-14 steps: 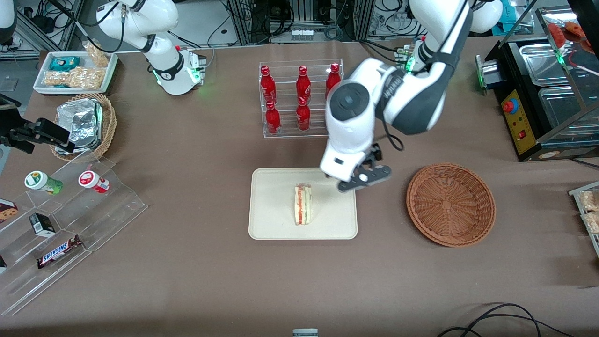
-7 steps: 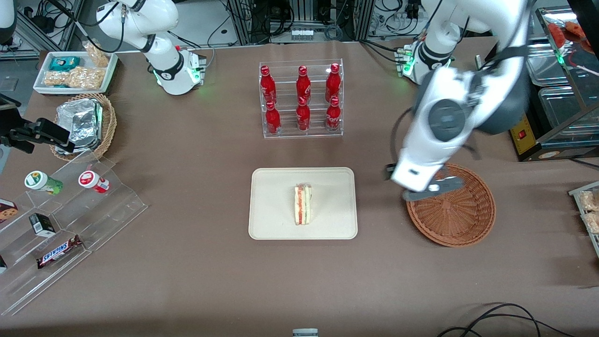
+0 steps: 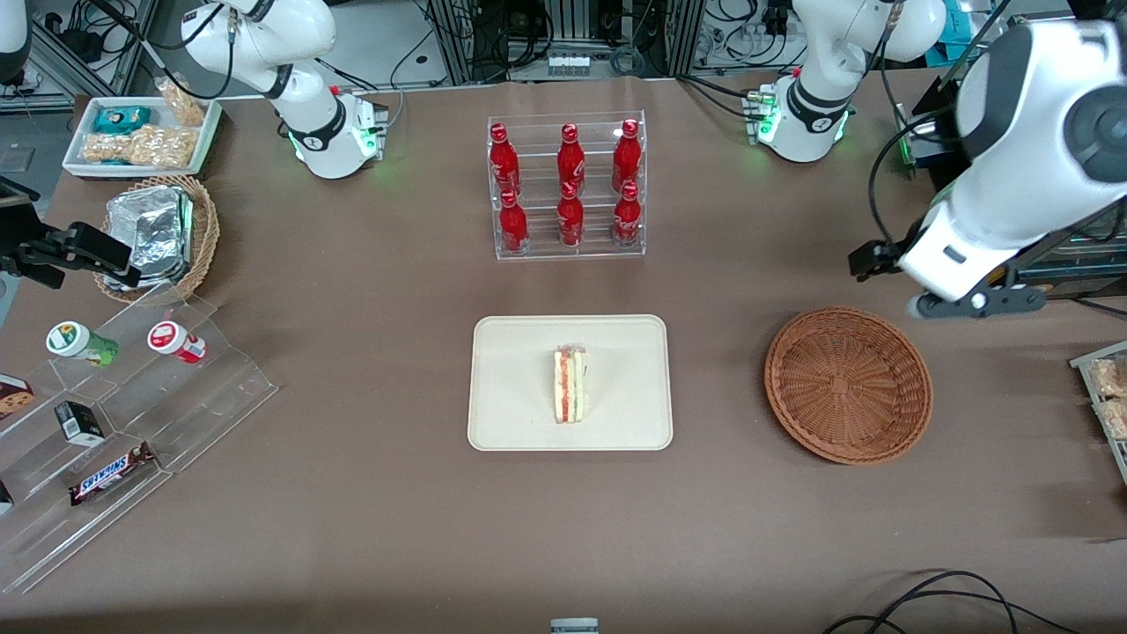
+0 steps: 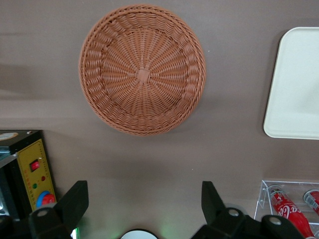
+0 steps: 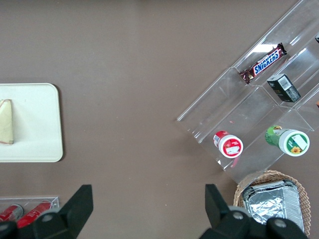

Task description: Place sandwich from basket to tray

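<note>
Sandwich (image 5: pixel 6 122) lies on the cream tray (image 5: pixel 35 144), partly cut off by the picture edge. Well apart, toward the parked arm's end of the table (image 5: pixel 134 59), a clear stepped stand (image 5: pixel 239 107) holds a Snickers bar (image 5: pixel 264 62), dark box (image 5: pixel 283 87), red-lidded cup (image 5: pixel 228 144) and green-lidded cup (image 5: pixel 288 141). Just beside the stand, a wicker basket (image 5: pixel 241 191) holds a foil packet (image 5: pixel 271 201)

Sandwich (image 3: pixel 570 384) on tray (image 3: pixel 511 423); basket (image 3: pixel 848 384) beside; gripper (image 3: pixel 977 301) above table.

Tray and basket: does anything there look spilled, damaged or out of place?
Nothing stands out. The sandwich stands upright near the middle of the tray, intact. The basket sits flat and holds nothing. The claw is open, raised above the table, farther from the front camera than the basket.
</note>
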Robot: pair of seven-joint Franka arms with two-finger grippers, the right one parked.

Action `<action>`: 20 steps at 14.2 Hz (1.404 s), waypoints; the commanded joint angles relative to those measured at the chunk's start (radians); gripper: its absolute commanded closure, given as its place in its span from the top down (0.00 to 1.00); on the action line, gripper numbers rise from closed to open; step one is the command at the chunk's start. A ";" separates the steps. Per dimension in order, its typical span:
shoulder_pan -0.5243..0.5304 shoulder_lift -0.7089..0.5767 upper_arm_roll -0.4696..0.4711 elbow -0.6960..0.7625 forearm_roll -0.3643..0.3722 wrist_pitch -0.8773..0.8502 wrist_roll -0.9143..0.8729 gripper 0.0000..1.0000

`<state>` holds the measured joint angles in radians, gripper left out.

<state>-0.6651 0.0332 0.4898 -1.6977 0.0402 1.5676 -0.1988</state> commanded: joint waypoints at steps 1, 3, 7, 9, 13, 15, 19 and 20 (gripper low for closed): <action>-0.008 -0.030 -0.008 -0.020 0.032 -0.011 0.007 1.00; 0.178 -0.032 -0.168 -0.019 0.029 -0.018 0.016 1.00; 0.497 -0.058 -0.467 -0.023 0.030 -0.018 0.018 1.00; 0.649 -0.064 -0.607 -0.026 0.030 -0.018 0.018 1.00; 0.733 -0.068 -0.683 -0.025 0.026 -0.014 0.018 1.00; 0.723 -0.068 -0.668 -0.019 0.017 -0.014 0.018 1.00; 0.634 -0.067 -0.554 0.021 0.010 -0.006 0.018 1.00; 0.628 -0.064 -0.553 0.033 0.012 -0.008 0.018 1.00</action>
<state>-0.0076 -0.0160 -0.0865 -1.6862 0.0567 1.5622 -0.1909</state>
